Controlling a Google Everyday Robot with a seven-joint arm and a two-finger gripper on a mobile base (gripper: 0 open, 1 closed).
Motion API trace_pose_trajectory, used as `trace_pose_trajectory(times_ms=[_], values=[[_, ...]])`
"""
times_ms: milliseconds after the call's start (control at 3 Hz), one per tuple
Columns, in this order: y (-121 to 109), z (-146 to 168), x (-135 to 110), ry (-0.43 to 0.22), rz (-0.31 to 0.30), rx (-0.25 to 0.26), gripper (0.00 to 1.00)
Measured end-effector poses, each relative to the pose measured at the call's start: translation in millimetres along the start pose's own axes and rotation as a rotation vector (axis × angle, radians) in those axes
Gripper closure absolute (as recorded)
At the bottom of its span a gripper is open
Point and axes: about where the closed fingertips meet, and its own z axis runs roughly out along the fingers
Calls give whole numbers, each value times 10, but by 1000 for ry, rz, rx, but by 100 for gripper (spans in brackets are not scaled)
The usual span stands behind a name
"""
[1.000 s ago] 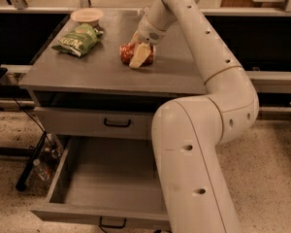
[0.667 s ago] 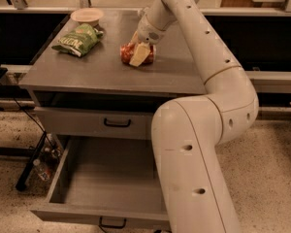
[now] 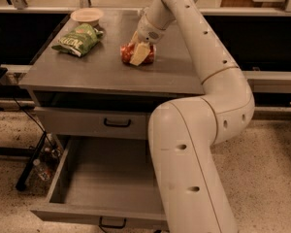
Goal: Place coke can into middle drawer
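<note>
Grasp step. Your tool (image 3: 138, 52) pinches coke can (image 3: 126, 53) on desk (image 3: 102, 74). Next you lift it clear, carry it forward over open middle drawer (image 3: 58, 178), lower, release.

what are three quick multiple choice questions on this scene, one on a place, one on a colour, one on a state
1. Where is the coke can?
A) in the open drawer
B) on the cabinet top, at the gripper
C) on the floor

2. What colour is the chip bag?
A) blue
B) yellow
C) green

3. What state is the middle drawer in?
A) pulled open
B) shut
C) taken out of the cabinet

Answers:
1 B, the red can sits on the grey top with the gripper right at it.
2 C, the bag's wrapper is plainly green.
3 A, its flat floor shows, sticking out below the upper drawer front.
</note>
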Motion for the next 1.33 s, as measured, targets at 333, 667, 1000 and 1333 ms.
trace_pose_trajectory(times_ms=[333,667,1000,1333], values=[[64,-149,-101,-10,-29,-6,100],[154,-520,-197,-23,-54,14,100],[283,-1092,-233,-11,-69,71,100],[610,-1712,-278,19,-71,134,100]])
